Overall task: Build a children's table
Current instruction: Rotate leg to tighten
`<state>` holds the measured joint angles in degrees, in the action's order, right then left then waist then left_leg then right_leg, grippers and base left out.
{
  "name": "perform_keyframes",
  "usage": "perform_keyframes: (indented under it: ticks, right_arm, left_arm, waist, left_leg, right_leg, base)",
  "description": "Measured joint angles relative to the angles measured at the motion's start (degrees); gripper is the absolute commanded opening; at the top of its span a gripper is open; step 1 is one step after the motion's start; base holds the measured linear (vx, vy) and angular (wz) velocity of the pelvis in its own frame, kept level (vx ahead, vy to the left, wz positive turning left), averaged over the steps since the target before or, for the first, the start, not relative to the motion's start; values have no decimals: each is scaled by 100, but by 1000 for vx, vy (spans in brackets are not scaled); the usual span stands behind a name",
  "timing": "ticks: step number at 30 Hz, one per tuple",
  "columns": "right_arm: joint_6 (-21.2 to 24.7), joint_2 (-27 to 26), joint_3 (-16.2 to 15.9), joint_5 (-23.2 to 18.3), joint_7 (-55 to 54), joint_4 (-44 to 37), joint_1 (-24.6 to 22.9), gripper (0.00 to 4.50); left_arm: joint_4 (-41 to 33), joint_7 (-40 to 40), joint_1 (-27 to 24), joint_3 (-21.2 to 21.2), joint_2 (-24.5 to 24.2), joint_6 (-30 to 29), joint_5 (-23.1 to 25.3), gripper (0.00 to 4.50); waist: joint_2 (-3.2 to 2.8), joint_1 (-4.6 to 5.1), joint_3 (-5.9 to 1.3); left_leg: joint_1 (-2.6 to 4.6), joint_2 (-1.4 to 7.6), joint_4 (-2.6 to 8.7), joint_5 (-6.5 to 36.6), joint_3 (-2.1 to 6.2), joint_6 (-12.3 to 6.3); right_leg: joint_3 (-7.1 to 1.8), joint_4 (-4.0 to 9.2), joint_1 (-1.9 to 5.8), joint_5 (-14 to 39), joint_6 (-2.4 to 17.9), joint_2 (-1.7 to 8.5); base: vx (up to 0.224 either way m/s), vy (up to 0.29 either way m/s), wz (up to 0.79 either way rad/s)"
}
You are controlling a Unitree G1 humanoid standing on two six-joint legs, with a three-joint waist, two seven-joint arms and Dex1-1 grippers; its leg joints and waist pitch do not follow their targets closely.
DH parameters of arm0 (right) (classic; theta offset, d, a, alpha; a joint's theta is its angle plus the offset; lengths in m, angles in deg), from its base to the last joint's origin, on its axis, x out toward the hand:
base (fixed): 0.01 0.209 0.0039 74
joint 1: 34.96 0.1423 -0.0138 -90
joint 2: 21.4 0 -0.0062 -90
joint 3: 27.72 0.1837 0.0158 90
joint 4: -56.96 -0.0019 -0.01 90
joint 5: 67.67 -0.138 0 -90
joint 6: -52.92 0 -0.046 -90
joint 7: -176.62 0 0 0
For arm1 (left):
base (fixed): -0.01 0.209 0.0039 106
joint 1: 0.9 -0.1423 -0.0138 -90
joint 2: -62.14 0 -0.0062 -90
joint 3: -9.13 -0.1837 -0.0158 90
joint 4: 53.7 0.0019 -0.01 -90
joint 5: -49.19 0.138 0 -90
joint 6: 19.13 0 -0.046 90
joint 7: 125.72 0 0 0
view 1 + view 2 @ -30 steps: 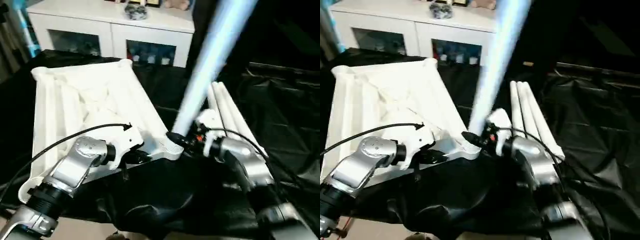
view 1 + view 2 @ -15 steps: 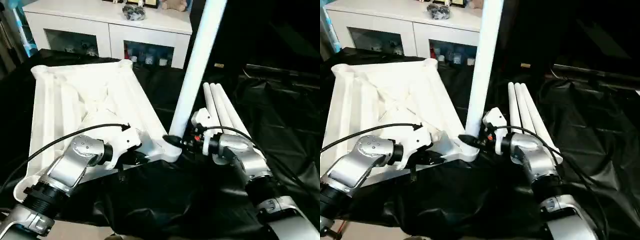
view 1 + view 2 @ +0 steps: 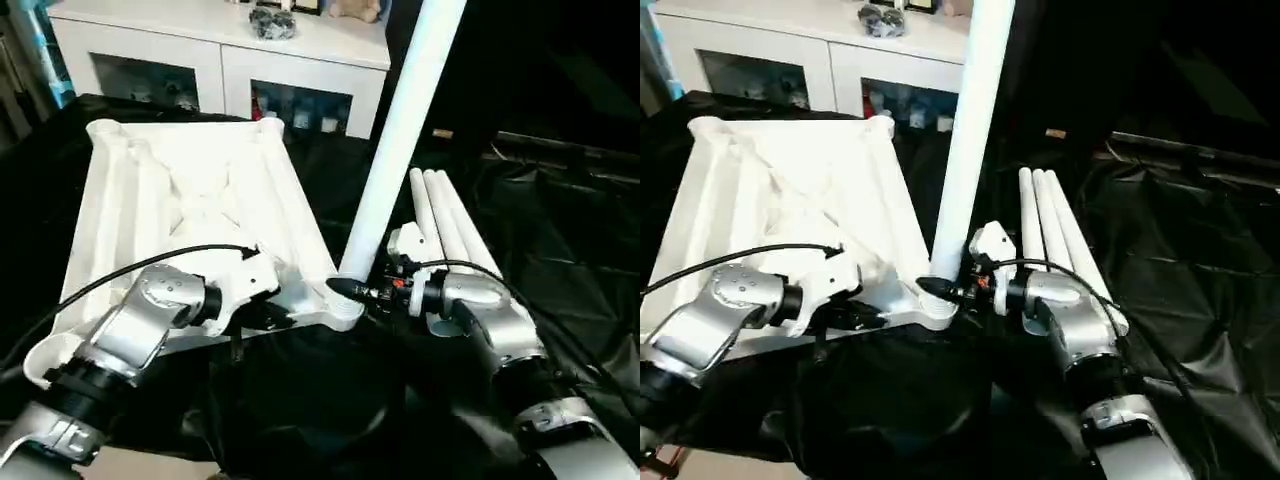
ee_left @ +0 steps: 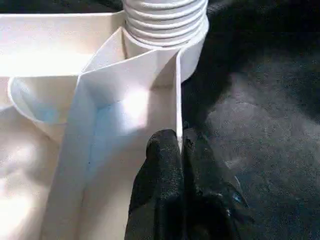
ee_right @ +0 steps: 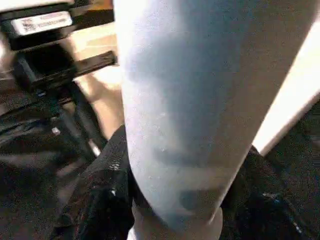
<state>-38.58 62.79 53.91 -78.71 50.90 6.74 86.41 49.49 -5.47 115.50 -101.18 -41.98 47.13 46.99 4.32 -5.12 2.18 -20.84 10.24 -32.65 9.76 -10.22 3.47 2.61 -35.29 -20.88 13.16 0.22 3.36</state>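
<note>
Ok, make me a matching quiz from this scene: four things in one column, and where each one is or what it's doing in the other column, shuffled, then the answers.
Things:
1. left gripper
2. right gripper
3. three spare legs
4. white cabinet

States:
A. lying side by side on the black cloth
B. standing behind the work area
C. clamped on the tabletop's thin edge rib
D. gripping the leg standing in the corner socket

Pairs: 1-C, 2-D, 3-A, 4-B

Leg (image 3: 398,150) now steeper in socket (image 3: 345,301)
</note>
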Motion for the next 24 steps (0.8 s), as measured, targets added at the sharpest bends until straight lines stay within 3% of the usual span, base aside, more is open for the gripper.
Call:
perform_keyframes:
  ticks: [5, 7, 10, 14, 24]
  right_arm:
    - [-102, -582, 249, 150, -1695, 630, 377, 188]
    - [-61, -798, 436, 151, -2352, 931, 589, 188]
    - [9, -948, 551, 167, -2931, 1226, 838, 188]
    - [101, -987, 608, 226, -3430, 1575, 1135, 188]
    - [91, -1079, 637, 371, -3589, 1863, 1385, 188]
  left_arm:
    - [-129, 868, 89, 204, 525, -988, 85, 0]
    - [-288, 1456, 119, 357, 974, -1645, 240, 0]
    - [-348, 2048, 143, 399, 1495, -2041, 394, 0]
    - [-212, 2624, 240, 336, 1941, -2078, 628, 0]
    - [-211, 2808, 310, 298, 1957, -2193, 692, 0]
  waist:
    - [-2, 134, 2]
    - [-10, 175, 7]
    - [-10, 178, 7]
    - [-4, 174, 2]
    - [-13, 183, -20]
  left_leg:
    - [-1, 0, -1, -1, 35, 2]
    - [3, -1, -2, -1, 33, 3]
    - [7, -1, -2, -1, 33, 2]
    - [5, -1, 0, 0, 33, 3]
    - [24, -1, 25, 1, 33, 5]
  right_leg:
    - [25, 22, -31, -4, 7, 3]
    - [20, 19, -37, -11, 17, 3]
    - [21, 21, -42, -12, 16, 3]
    - [21, 19, -49, -29, 17, 3]
    - [23, 16, -52, -36, 16, 1]
  base:
    - [-20, 9, -12]
    - [0, 0, 0]
    - [0, 0, 0]
    - [0, 0, 0]
    - [0, 0, 0]
